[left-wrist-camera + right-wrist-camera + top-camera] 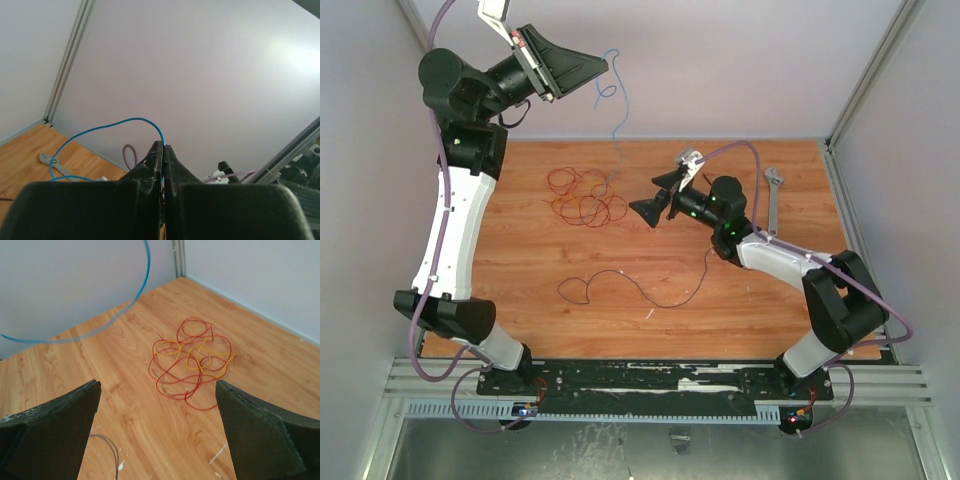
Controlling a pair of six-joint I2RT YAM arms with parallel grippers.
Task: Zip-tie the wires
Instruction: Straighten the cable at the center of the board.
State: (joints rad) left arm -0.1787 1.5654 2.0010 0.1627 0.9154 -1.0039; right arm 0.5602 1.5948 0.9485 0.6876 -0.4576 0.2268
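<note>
The red wires (pixel 585 197) (pixel 190 365) are lying in a loose tangle on the wooden table (pixel 620 335). They are just in front of the right gripper (pixel 652 197) (pixel 157 385), which is hovering with its jaws spread wide and gripping nothing. A blue wire (pixel 619 120) (pixel 125 121) is dangling from the left gripper (pixel 603 66) (pixel 163 147), which is poised high by the back wall and pinching that strand tight. A thin dark wire (pixel 620 273) is lying nearer the bases, and a wrench (pixel 772 200) is lying off to the right.
</note>
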